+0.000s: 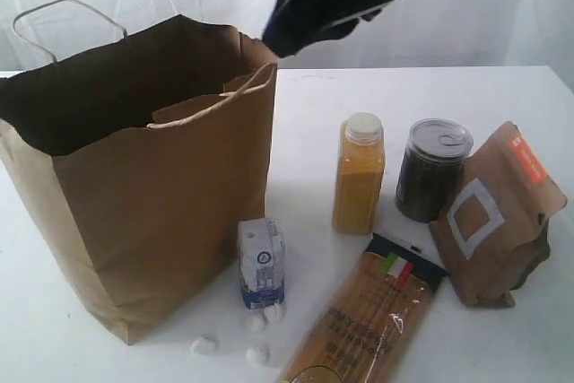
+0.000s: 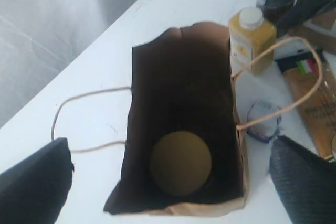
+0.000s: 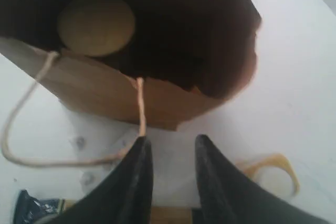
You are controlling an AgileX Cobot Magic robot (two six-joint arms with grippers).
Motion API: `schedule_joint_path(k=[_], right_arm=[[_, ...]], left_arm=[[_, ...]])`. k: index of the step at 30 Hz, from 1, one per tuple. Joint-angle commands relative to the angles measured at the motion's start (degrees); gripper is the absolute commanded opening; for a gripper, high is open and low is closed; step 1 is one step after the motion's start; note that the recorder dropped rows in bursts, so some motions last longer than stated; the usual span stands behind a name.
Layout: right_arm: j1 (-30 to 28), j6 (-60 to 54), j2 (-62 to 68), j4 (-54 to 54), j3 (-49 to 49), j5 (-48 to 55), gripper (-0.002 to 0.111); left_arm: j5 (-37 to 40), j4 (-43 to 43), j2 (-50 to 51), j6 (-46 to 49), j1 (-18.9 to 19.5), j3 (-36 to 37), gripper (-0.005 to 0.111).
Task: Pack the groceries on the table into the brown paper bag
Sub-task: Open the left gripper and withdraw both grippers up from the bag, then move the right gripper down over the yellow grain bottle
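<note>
Starting at the left, the tall brown kraft paper bag [image 1: 152,213] stands open on the white tabletop [image 1: 404,87]. Down inside it I see the round tan lid of the clear jar [image 2: 181,162], so I judge one item packed. My left gripper [image 2: 172,145] hangs over the bag's mouth with its jaws spread wide and nothing in them. My right gripper [image 3: 172,140] sits above the bag's near rim, jaws only narrowly parted and empty. Everything else waits on the table. The small white-and-blue carton [image 1: 262,262] stands just beside the bag, with the small white lumps [image 1: 205,345] scattered in front of it. Next come the yellow-orange bottle with its white cap [image 1: 359,177], the long spaghetti packet [image 1: 368,316] lying flat, and the dark silver-lidded can [image 1: 432,170]. The brown pouch with the white square [image 1: 498,213] is farthest right. By my count the job has barely begun: six kinds of grocery remain outside.
</note>
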Motion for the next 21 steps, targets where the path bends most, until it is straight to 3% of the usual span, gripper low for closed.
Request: schedule_joint_path(k=[1, 8, 11, 13, 17, 21], right_arm=[[-0.1, 2.2, -2.0, -4.9, 0.1, 3.4, 0.028], [-0.1, 6.3, -2.8, -9.2, 0.1, 5.0, 0.042], [-0.1, 8.8, -2.8, -12.2, 0.1, 5.4, 0.046], [-0.2, 10.6, -2.8, -14.5, 0.1, 5.4, 0.046], [-2.0, 13.7, -4.1, -15.6, 0.1, 5.2, 0.046], [-4.1, 15.9, -6.4, -15.6, 0.1, 3.3, 0.046]], left_arm=[[1.7, 2.3, -6.1, -2.5, 0.1, 6.9, 0.1], [2.0, 6.1, -14.4, -6.6, 0.1, 18.1, 0.099], [3.0, 7.6, -17.0, -8.7, 0.1, 22.1, 0.091], [4.0, 7.7, -18.3, -9.1, 0.1, 24.1, 0.079], [5.4, 7.8, -21.5, -11.0, 0.1, 27.4, 0.041], [5.7, 11.5, -25.9, -20.7, 0.1, 29.6, 0.001]])
